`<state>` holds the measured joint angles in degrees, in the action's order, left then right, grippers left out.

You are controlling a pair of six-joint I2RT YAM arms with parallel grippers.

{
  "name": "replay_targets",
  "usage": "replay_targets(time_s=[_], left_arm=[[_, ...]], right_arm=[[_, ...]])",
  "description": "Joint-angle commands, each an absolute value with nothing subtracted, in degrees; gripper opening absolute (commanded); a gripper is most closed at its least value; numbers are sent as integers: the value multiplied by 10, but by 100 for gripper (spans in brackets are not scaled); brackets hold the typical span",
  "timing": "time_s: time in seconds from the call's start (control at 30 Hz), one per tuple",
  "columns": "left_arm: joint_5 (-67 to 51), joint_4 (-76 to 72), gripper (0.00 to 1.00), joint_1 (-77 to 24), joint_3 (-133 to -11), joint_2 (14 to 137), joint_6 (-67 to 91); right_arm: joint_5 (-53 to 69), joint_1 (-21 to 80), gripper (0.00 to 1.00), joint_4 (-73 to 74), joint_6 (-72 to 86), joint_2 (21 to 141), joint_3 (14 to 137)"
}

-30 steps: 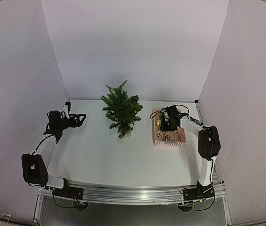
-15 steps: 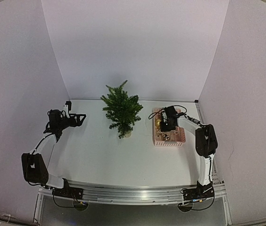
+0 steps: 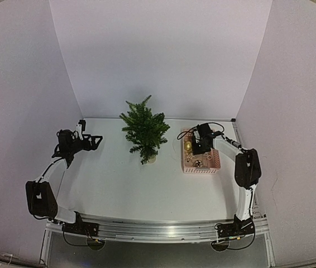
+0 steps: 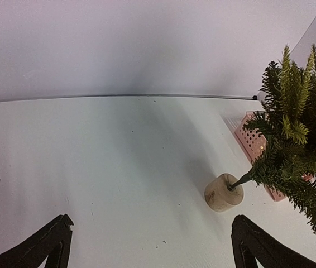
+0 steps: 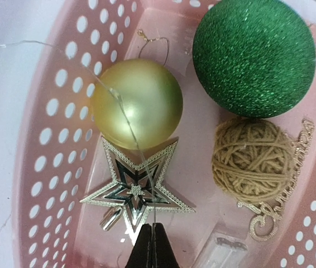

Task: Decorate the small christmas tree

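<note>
The small christmas tree (image 3: 144, 133) stands in its pale pot (image 3: 151, 159) at the back middle of the table; it also shows in the left wrist view (image 4: 300, 139). My right gripper (image 3: 197, 147) is inside the pink basket (image 3: 216, 162), its jaws (image 5: 153, 237) shut on a thin clear wire (image 5: 125, 120) that runs up over a silver star (image 5: 136, 188) and a gold ball (image 5: 136, 103). A green glitter ball (image 5: 253, 56) and a twine ball (image 5: 253, 159) lie beside them. My left gripper (image 3: 97, 139) is open and empty, left of the tree, fingers (image 4: 51, 245) wide apart.
A gold script ornament (image 5: 275, 209) lies by the twine ball, and a clear plastic box (image 5: 220, 252) lies toward the basket's near end. White walls enclose the table on three sides. The basket (image 4: 250, 139) sits just right of the tree.
The right arm's elbow swayed slightly left and back; its gripper stays in the basket. The left arm has not visibly moved.
</note>
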<state>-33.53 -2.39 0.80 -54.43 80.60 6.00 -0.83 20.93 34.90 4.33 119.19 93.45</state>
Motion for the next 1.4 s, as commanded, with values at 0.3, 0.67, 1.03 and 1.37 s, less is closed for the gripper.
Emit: replay_targets(time_s=[0.3, 0.67, 1.03, 1.37], left_arm=[[-369, -26, 100, 7, -579, 804, 42], [-381, -38, 100, 7, -576, 797, 42], [-385, -46, 100, 7, -569, 790, 43], [-386, -50, 100, 7, -560, 784, 41]], right_arm=[[-14, 212, 0, 376, 27, 1072, 950], [17, 211, 0, 380, 18, 994, 993], [-17, 212, 0, 378, 21, 939, 1087], [-185, 211, 0, 375, -21, 925, 1169]])
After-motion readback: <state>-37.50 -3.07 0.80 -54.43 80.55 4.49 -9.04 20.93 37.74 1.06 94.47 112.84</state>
